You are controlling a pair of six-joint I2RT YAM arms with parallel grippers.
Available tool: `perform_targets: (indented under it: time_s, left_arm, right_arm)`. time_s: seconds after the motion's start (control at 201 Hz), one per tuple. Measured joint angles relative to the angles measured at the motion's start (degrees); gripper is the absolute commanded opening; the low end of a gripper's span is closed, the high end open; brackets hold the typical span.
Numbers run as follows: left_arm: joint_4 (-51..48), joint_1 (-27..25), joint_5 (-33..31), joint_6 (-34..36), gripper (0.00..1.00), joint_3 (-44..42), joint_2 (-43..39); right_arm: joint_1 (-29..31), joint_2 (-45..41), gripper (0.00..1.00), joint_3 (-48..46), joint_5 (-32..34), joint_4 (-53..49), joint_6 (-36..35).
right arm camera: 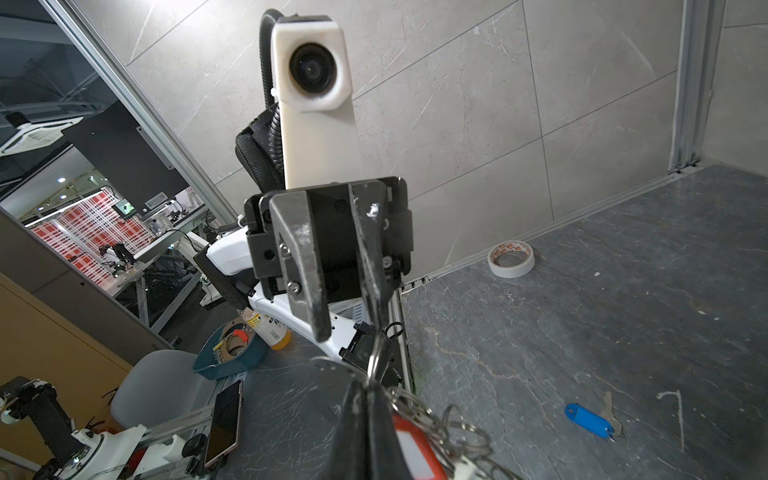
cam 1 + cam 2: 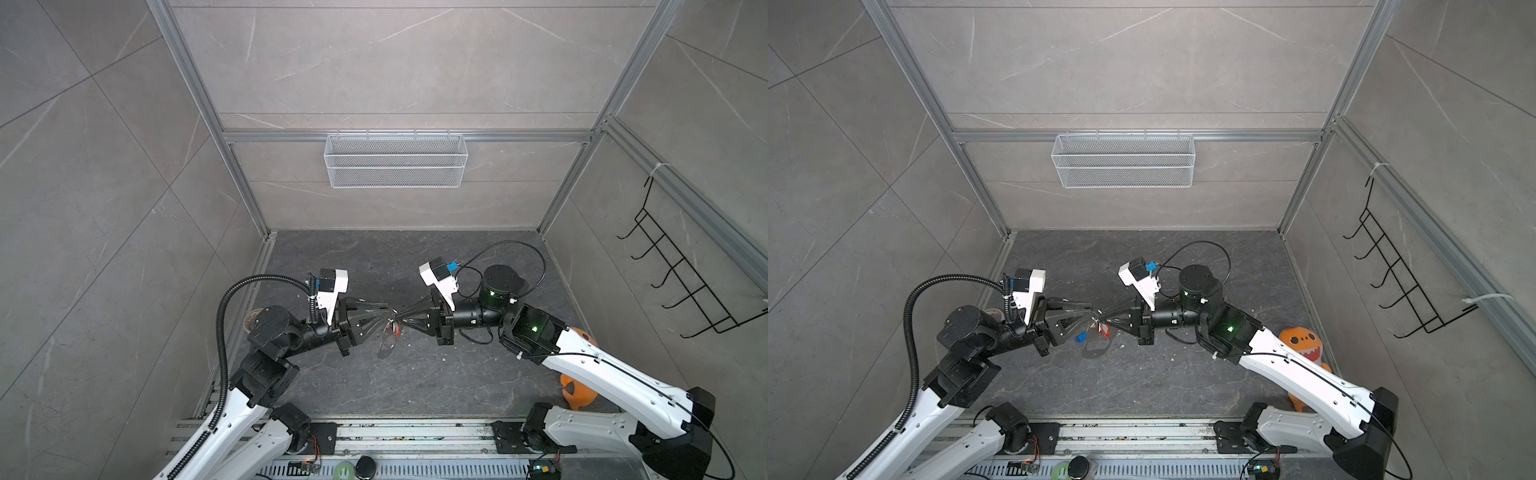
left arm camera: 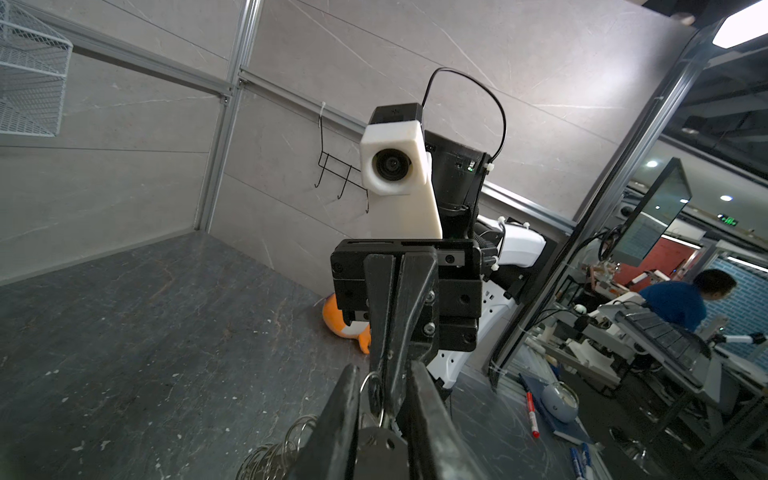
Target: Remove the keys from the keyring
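Silver keyring [image 1: 449, 424]: held up off the table [image 1: 623, 291] between both grippers, we see the red key [image 1: 415, 451] hanging on it.
Right gripper [image 2: 399, 322]: jaws together, clamped on a ring of the keyring.
Left gripper [image 2: 389, 315]: jaws apart, we see a ring between its fingers [image 1: 309, 282].
Blue key [image 1: 589, 419]: off the ring, flat on the table, silver key [image 1: 609, 405] just beside it.
Tape roll [image 1: 511, 259]: on the table by the wall [image 1: 457, 124].

Overhead stereo pair, downward; close wrist views face-to-face across keyring [image 1: 446, 422]
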Motion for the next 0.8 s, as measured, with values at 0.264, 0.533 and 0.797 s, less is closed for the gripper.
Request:
perform_targets:
  time_s: [0.264, 0.533, 0.797]
  left_arm:
    - [-2.7, 0.0, -1.4, 0.9, 0.28, 0.0, -0.2]
    - [-2.6, 0.0, 1.4, 0.7, 0.23, 0.8, 1.2]
    - [-8.3, 0.0, 5.2, 1.6, 0.12, 6.5, 4.3]
  right_arm:
    - [0.0, -1.5, 0.0, 0.0, 0.0, 0.0, 0.0]
    - [0.0, -1.1, 0.0, 2.2, 0.5, -4.4, -1.4]
    - [0.0, 1.9, 0.0, 11.1, 0.6, -16.6, -6.1]
